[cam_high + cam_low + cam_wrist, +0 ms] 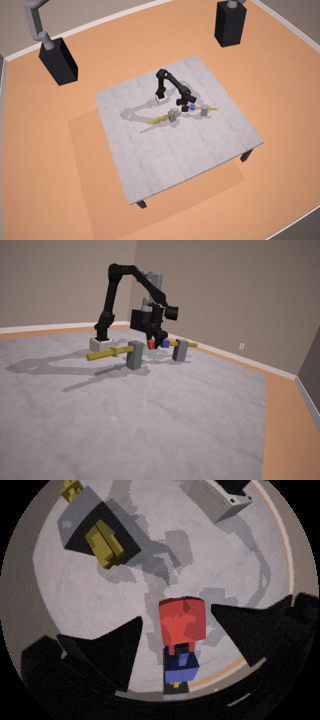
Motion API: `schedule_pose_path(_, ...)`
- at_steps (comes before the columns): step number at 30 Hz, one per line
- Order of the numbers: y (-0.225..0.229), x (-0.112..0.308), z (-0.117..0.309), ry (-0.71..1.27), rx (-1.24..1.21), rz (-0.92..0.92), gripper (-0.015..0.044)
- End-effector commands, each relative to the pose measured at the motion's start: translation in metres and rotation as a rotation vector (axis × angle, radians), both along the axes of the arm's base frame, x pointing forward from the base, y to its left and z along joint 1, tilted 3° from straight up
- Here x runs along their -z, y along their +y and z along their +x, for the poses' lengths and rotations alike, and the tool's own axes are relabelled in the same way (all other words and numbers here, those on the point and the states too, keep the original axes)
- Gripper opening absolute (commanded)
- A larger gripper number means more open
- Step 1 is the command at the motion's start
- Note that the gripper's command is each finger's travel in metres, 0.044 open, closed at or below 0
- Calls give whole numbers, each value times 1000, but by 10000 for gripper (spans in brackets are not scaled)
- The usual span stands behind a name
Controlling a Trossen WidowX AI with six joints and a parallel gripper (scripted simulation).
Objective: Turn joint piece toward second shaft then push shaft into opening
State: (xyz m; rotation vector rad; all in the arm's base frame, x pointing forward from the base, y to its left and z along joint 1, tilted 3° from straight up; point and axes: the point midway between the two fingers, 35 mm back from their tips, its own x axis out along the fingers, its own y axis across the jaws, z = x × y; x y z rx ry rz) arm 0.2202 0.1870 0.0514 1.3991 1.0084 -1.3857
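The red joint piece (182, 621) (150, 344) (183, 105) hangs on a blue hinge block (181, 667) (164, 343) (192, 107) at the end of the fixed yellow shaft (191, 344) (212, 108), which sits in a grey block (180, 350) (204, 111). The second yellow shaft (108, 353) (160, 119) (105, 543) lies in another grey block (134, 355) (171, 115) (82, 515), its tip short of the joint piece. My gripper (178, 614) (154, 339) (184, 108) is open. Its fingers stand apart on either side of the red piece without touching it.
The arm's white base (101, 344) (161, 99) (227, 502) stands on the grey table (180, 155) behind the blocks. Two dark pedestals (58, 62) (229, 23) with grey arms stand on the orange floor beyond the table.
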Motion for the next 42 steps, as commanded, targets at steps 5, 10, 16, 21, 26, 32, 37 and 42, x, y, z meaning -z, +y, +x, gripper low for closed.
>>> schedule_pose_path(5,5,-18,3,4,-242,-4,440)
schedule_pose_path(10,7,-30,4,9,-415,-10,440)
schedule_pose_path(16,8,-44,5,17,-622,-18,440)
schedule_pose_path(21,9,-56,5,23,-794,-25,440)
schedule_pose_path(26,10,-68,5,29,-965,-32,440)
schedule_pose_path(32,10,-83,4,36,-1171,-41,440)
schedule_pose_path(37,9,-95,3,42,-1343,-48,440)
schedule_pose_path(42,9,-108,1,48,-1515,-55,440)
